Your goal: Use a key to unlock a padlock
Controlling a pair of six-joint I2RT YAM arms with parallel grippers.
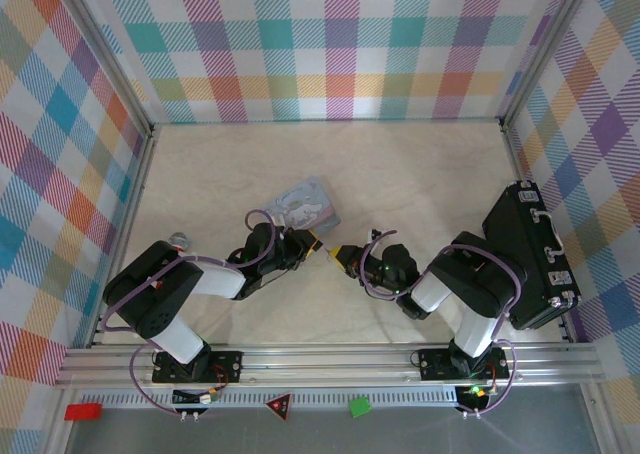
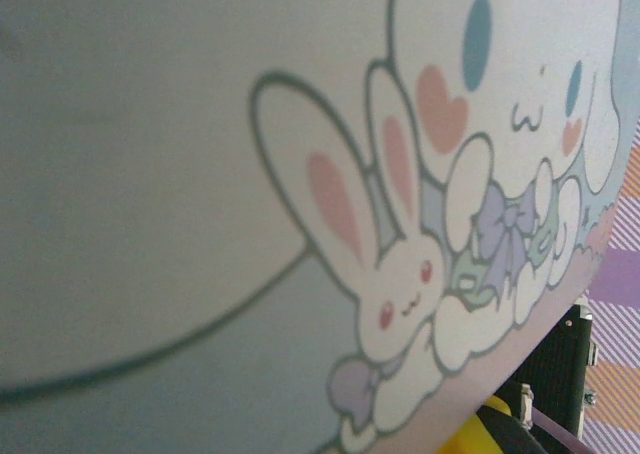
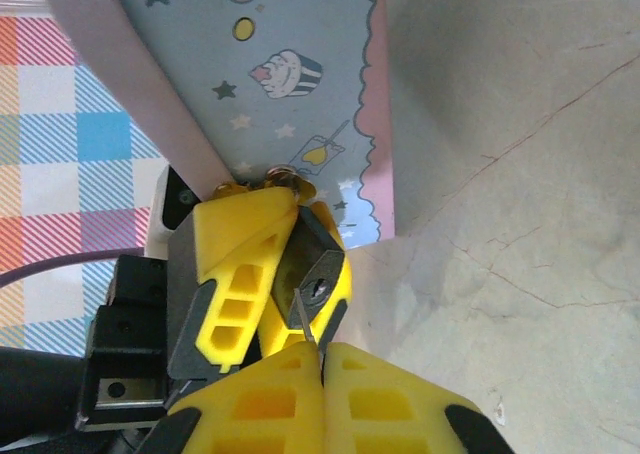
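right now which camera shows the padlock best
The right wrist view: the padlock is close and sharp there, its black body pinched in the left gripper and its keyhole facing the key. In the top external view it is just a dark speck between yellow fingers. The left wrist view faces the tin and its cartoon lid.

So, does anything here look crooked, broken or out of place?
Mostly the cartoon tin: it seems tipped up at an angle, not lying flat, beside the left claw, which pinches the small padlock. Thin crack-like lines cross the table. Nothing looks spilled.
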